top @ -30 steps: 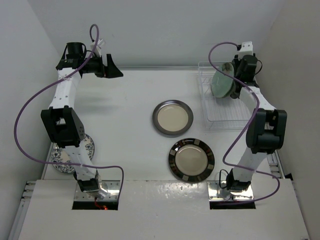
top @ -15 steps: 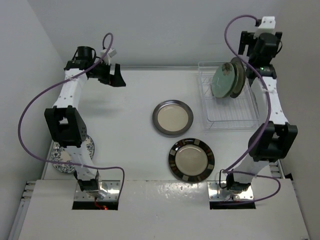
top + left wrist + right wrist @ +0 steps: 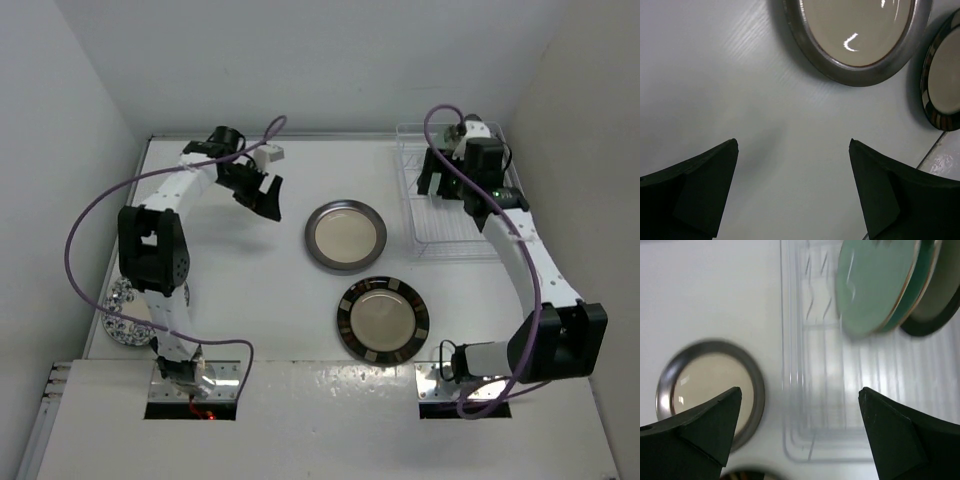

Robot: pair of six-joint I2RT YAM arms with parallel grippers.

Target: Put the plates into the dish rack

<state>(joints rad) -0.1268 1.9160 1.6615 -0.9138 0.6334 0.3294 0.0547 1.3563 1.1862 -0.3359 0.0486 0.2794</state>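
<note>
A cream plate with a dark-grey rim (image 3: 346,235) lies flat mid-table, and a black-banded plate (image 3: 383,320) lies just in front of it. My left gripper (image 3: 272,200) hangs open to the left of the grey-rimmed plate (image 3: 855,30), with only bare table between its fingers. My right gripper (image 3: 438,190) is open above the near left part of the dish rack (image 3: 455,225). In the right wrist view, two mint-green plates (image 3: 875,285) stand on edge in the rack (image 3: 810,390), with a dark-rimmed plate (image 3: 935,305) behind them. A blue-floral plate (image 3: 122,333) lies at the near left, partly hidden by the left arm.
White walls close the table in at the back and on both sides. The black-banded plate (image 3: 942,75) lies close to the metal strip at the table's near edge. Purple cables loop off both arms.
The right gripper has opened and drawn back from the plates in the rack toward the rack's near left part. The left arm has swung from the back left corner toward the grey-rimmed plate.
</note>
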